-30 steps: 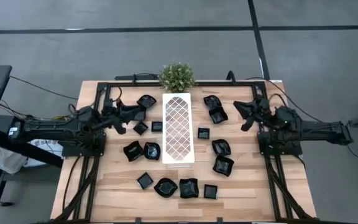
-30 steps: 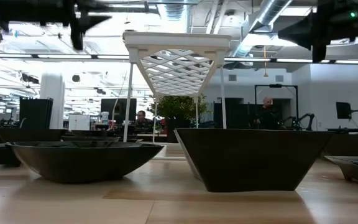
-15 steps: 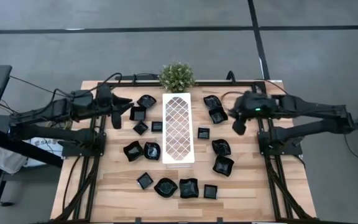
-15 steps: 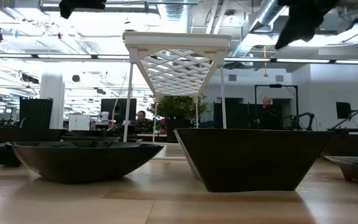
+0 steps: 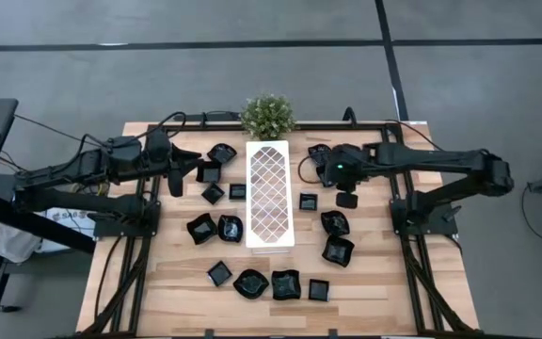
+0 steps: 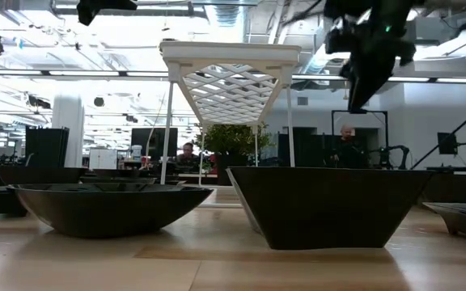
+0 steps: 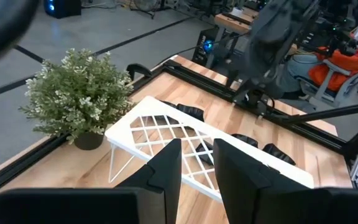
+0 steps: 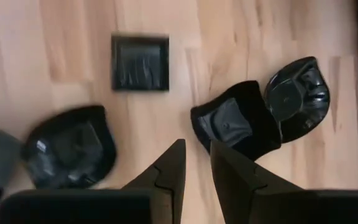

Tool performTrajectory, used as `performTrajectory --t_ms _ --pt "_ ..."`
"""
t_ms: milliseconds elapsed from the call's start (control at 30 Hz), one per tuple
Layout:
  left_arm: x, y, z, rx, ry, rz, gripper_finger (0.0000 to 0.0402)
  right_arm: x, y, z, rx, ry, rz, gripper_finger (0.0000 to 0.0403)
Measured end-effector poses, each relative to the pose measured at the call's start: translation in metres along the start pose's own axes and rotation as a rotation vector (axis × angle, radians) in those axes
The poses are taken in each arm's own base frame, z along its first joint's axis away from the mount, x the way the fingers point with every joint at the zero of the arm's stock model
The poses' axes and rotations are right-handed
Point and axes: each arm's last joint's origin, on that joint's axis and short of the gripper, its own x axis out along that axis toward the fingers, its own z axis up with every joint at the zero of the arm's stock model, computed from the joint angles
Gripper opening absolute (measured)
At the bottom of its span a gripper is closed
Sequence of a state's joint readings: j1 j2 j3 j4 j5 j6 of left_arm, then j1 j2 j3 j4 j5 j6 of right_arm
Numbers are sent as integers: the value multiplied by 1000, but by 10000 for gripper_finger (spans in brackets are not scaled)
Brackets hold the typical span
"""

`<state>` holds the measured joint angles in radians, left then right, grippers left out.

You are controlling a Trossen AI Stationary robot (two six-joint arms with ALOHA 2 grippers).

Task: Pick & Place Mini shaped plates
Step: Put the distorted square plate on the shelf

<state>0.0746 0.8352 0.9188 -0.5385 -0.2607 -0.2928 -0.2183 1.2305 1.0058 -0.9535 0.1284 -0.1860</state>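
I see the mini shaped plates (image 5: 336, 250) scattered across the wooden table (image 5: 172, 282), on both sides of the long white lattice tray (image 5: 269, 193) standing at its middle. Several lie left of the tray, several right of it, and a row sits along the near edge. None is on the tray and none is lifted.

My right gripper (image 5: 346, 199) hangs above the right-hand group, pointing down, close to a small square plate (image 5: 308, 201) beside the tray. Through its wrist camera I look past its fingers (image 8: 166, 171) at that square plate (image 8: 140, 62), a rounded plate (image 8: 70, 146), and two plates touching or overlapping (image 8: 260, 112). The fingers stand a little apart with bare wood between them; they grasp nothing.

My left gripper (image 5: 173, 179) hovers over the far left part of the table, near the plates there. Its fingers (image 7: 166, 171) are likewise slightly parted and empty, facing the tray and the potted plant (image 7: 79, 93) at the table's far edge.
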Motion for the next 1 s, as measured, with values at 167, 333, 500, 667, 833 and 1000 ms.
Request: performTrajectory --t_ms 167,333,500,667,833,1000 --pt "0 0 0 0 0 0 95 18 -3 4 -216 63 39 70" --pt "0 0 0 -1 0 0 95 35 -4 8 -300 103 80 69" --pt "0 0 0 -5 -2 -1 95 52 -3 12 -332 152 103 69" --pt "0 0 0 -5 -4 -2 95 65 -2 13 -361 196 123 69" --pt "0 0 0 -5 -4 -1 95 73 -4 13 -353 224 128 69" --pt "0 0 0 -5 -4 -1 95 74 -10 12 -327 215 117 69"
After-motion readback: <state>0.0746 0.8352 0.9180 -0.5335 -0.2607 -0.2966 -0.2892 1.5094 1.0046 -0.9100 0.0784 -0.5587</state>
